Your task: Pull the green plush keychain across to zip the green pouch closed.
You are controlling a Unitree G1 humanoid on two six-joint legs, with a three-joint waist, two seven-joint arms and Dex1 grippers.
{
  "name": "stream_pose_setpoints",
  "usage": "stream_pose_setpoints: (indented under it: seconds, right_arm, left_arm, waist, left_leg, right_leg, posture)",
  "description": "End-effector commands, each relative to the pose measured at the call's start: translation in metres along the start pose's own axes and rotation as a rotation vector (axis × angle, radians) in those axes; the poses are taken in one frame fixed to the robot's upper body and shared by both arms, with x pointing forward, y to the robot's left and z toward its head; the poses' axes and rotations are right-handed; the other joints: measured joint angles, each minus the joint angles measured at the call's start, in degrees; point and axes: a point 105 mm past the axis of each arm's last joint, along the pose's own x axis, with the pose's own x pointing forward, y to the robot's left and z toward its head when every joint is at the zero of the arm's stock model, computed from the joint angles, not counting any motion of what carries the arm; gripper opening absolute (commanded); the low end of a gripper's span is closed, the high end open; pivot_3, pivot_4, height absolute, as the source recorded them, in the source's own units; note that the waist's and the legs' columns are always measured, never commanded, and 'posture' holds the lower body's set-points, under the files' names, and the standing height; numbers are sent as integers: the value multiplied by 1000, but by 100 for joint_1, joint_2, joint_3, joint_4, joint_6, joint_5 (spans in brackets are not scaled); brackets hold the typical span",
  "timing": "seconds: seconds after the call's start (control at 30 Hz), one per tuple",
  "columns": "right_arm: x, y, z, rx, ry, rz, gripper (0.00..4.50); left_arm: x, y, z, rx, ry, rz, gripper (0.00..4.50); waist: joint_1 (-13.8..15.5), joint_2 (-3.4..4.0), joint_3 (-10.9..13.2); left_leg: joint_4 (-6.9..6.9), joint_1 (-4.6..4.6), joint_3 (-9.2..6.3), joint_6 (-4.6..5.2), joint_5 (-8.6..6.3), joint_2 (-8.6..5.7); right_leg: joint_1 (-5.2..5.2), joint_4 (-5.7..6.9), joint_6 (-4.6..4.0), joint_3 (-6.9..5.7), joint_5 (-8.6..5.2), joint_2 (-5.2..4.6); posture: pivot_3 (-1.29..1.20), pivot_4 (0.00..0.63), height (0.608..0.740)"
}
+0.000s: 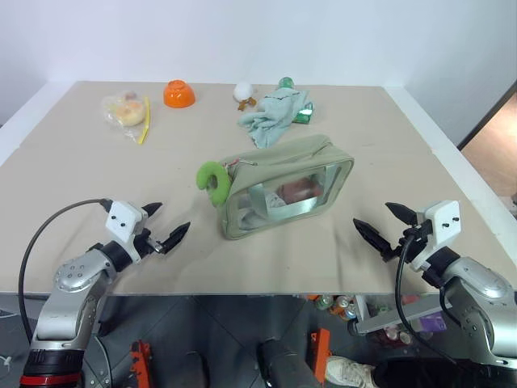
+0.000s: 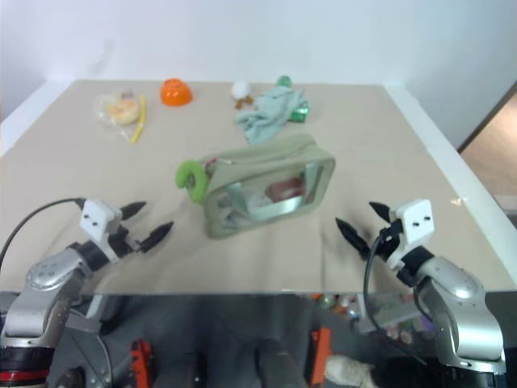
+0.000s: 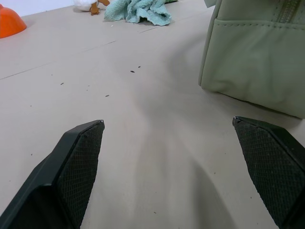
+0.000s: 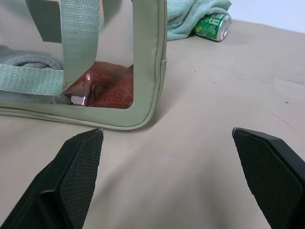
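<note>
**Keychain lies ahead of the left gripper, at the pouch's near-left end**

The green pouch [image 1: 287, 187] is seen in the middle of the table [image 1: 73, 186], between the two grippers and further from the robot than either. Its long axis runs slantwise, from the end nearer the left gripper [image 1: 166, 225] up and away toward the far side ahead of the right gripper [image 1: 384, 224]. The green plush keychain [image 1: 213, 181] hangs at the left-hand end of the pouch top, curled beside the corner where the zipper begins.

Both grippers are released, with the fingers spread wide and nothing between them. Each is held low over the table edge, apart from the pouch, pointing inward toward it.

From the left gripper, the keychain is found forward and inward, near but not touching; from the right gripper it is well apart, on the other side of the pouch body. The left arm is therefore judged the nearer one for taking the plush. The zipper line is judged to run away from the left gripper toward the right side, so the pull would be made along that slant, across the pouch top. The right gripper, facing the clear window end, is judged well placed to steady the pouch while the pull is made. How far the zipper already stands closed cannot be told.
</note>
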Motion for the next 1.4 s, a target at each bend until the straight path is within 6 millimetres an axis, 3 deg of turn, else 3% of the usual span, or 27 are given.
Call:
stream_pose_setpoints:
  seconds: [0.03,0.27,0.53,0.77,0.9,1.03,1.13,1.37,1.4]
  right_arm:
    - [-2,-6,11,-36,-42,-3,4500]
    - [0,-5,7,-5,-32,25,4500]
    - [2,-5,7,-12,-36,30,4500]
    - [7,-13,15,-60,-47,73,4500]
    - [36,-25,58,-157,-114,185,4500]
    - [63,-29,81,-223,-127,267,4500]
    - [81,-27,84,-276,-98,355,4500]
    - [98,-16,87,-278,-75,494,4500]
    - [99,-15,88,-275,-78,506,4248]
  left_arm:
    - [-1,2,11,27,-52,10,4482]
    - [-4,-7,6,-82,-56,-48,4482]
    - [-6,-8,6,-56,-56,-89,4482]
    - [-20,-36,22,-4,-72,-310,4482]
    - [-21,-44,36,13,-68,-392,4482]
    - [-16,-53,49,5,-87,-440,4482]
    - [-11,-58,60,10,-108,-455,4482]
    - [-8,-57,64,13,-112,-422,4482]
    - [-8,-55,64,13,-112,-406,4497]
  waist:
    - [0,0,0]
    - [2,0,0]
    - [2,0,0]
    - [-6,1,1]
    - [-39,12,9]
    - [-50,11,10]
    - [-49,11,11]
    - [-22,12,11]
    - [-22,13,11]
  left_leg:
    - [0,0,0,0,0,0]
    - [0,0,-1,0,0,0]
    - [2,0,-1,0,0,0]
    - [1,0,2,0,0,1]
    - [12,3,18,4,3,1]
    - [10,23,28,25,15,1]
    - [4,26,25,25,15,2]
    - [-4,-5,18,23,-1,0]
    - [-4,-15,16,25,-3,0]
  right_leg:
    - [0,0,0,0,0,0]
    - [0,0,3,-2,2,0]
    - [1,0,1,-2,1,0]
    - [-1,0,-13,-2,-8,-1]
    - [-2,0,-14,0,3,-8]
    - [11,0,-12,9,15,-4]
    - [16,0,-15,9,13,-1]
    - [-8,0,15,9,6,-4]
    - [-17,0,12,9,8,-3]
  posture:
    - [0,150,740]
    - [0,150,740]
    - [0,150,740]
    - [0,150,740]
    - [0,150,740]
    - [0,150,740]
    - [0,150,740]
    - [0,150,740]
    - [0,150,740]
